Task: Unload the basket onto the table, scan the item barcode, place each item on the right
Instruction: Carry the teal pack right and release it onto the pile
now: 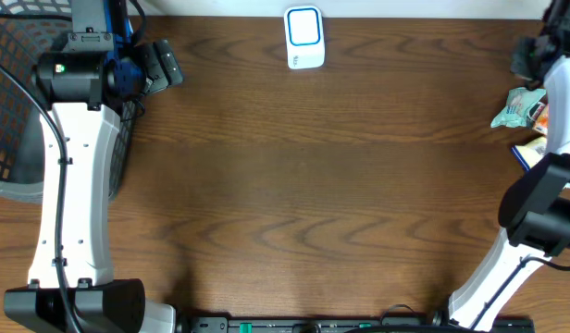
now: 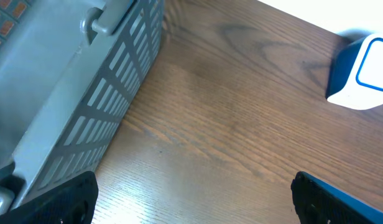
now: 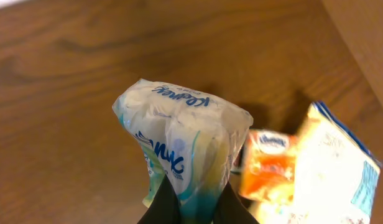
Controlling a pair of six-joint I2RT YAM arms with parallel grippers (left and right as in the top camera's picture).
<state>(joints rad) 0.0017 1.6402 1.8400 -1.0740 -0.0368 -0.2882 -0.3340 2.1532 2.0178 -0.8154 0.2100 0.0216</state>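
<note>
Right gripper (image 3: 198, 208) clamps tight on the tissue pack (image 3: 179, 137), held up well right of the scanner (image 1: 304, 37), about to let it go at the table's right side. Left gripper (image 2: 198, 202) spread wide, empty, left of scanner by basket (image 1: 7, 92).

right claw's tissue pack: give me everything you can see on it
The soft white tissue pack with teal and blue print is wrapped in crinkled, glossy plastic film, with blue script lettering near its top. The shut right claw pinches its lower end narrow between dark fingers; the upper end bulges. It sits over the brown wooden table, at the right edge in the overhead view. No barcode shows on this face.
</note>
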